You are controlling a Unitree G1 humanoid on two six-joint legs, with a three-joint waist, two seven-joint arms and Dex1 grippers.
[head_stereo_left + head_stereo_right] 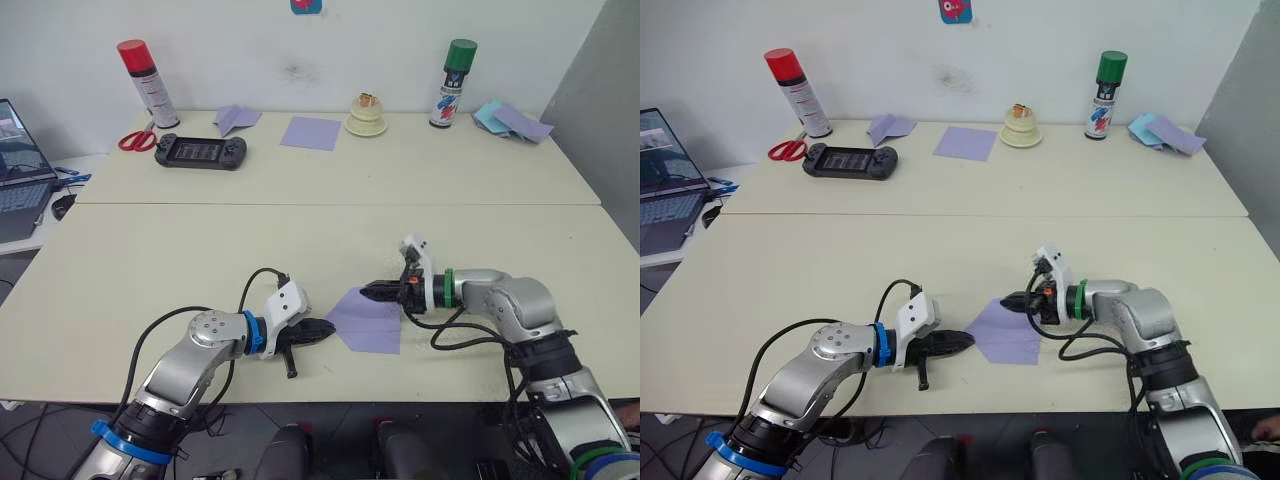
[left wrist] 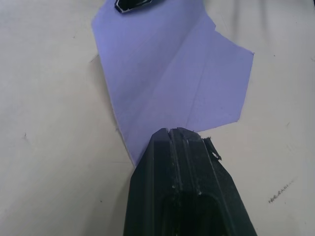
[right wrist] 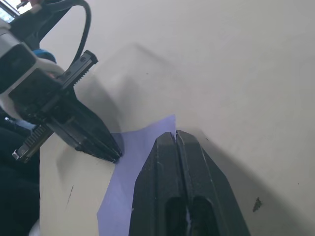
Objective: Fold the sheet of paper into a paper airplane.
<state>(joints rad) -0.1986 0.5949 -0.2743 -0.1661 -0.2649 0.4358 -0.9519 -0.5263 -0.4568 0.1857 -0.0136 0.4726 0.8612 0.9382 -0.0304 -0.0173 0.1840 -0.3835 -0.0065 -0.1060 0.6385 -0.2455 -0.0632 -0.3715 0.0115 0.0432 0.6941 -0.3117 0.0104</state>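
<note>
The sheet of paper (image 1: 370,322) lies flat near the table's front edge, lavender, with a corner folded so that it points left, and a diagonal crease (image 2: 172,73). My left gripper (image 1: 328,328) is shut, its tip resting on that left point (image 2: 170,132). My right gripper (image 1: 366,291) is shut too. It pinches the sheet's far edge, and the left wrist view shows it there (image 2: 133,4). In the right wrist view the sheet (image 3: 133,157) lies under the right fingers, with the left gripper (image 3: 114,156) touching its edge. The paper airplane is not yet finished.
Along the back of the table stand a red spray can (image 1: 147,82), scissors (image 1: 135,140), a game controller (image 1: 200,152), a small lavender wedge (image 1: 236,119), a smooth lavender square (image 1: 311,133), a cream object (image 1: 367,116), a green spray can (image 1: 455,82) and pale blue paper (image 1: 492,115). A laptop (image 1: 20,165) is at the left.
</note>
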